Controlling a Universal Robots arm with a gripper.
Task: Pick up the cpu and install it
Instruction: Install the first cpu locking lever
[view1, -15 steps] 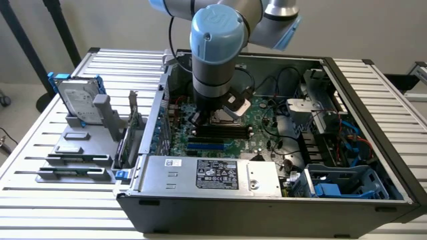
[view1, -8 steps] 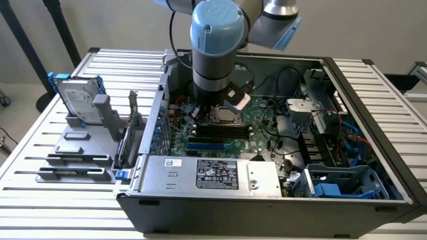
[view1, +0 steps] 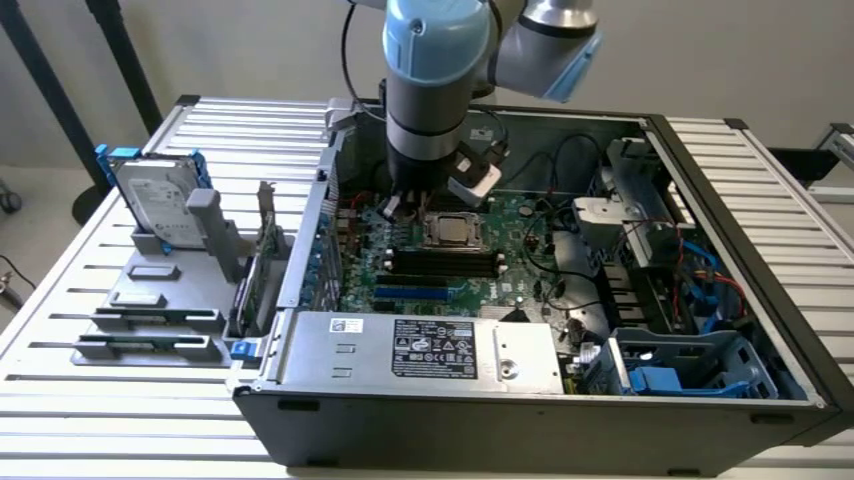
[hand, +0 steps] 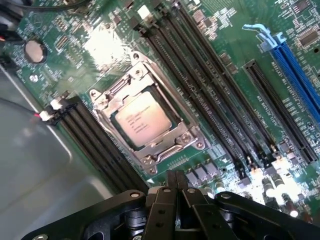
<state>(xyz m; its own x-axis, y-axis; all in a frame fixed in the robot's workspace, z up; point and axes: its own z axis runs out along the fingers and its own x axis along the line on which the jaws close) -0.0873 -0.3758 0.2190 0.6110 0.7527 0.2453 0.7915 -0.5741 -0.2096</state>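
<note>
The cpu (view1: 451, 229), a small silver square, lies flat in its socket on the green motherboard (view1: 521, 265) inside the open computer case. In the wrist view the cpu (hand: 142, 119) sits framed by the socket's metal bracket (hand: 187, 137). My gripper (view1: 406, 206) hangs from the arm just above the board, beside the socket on the exterior view's left. Its black fingers (hand: 176, 186) are pressed together with nothing between them, a short way off the socket's edge.
Long black memory slots (hand: 210, 95) flank the socket, and a blue slot (hand: 297, 67) lies beyond them. A silver power supply (view1: 427, 346) fills the case front. Cables and a drive cage (view1: 641, 230) crowd the exterior view's right. A hard drive (view1: 158, 200) stands outside on grey holders.
</note>
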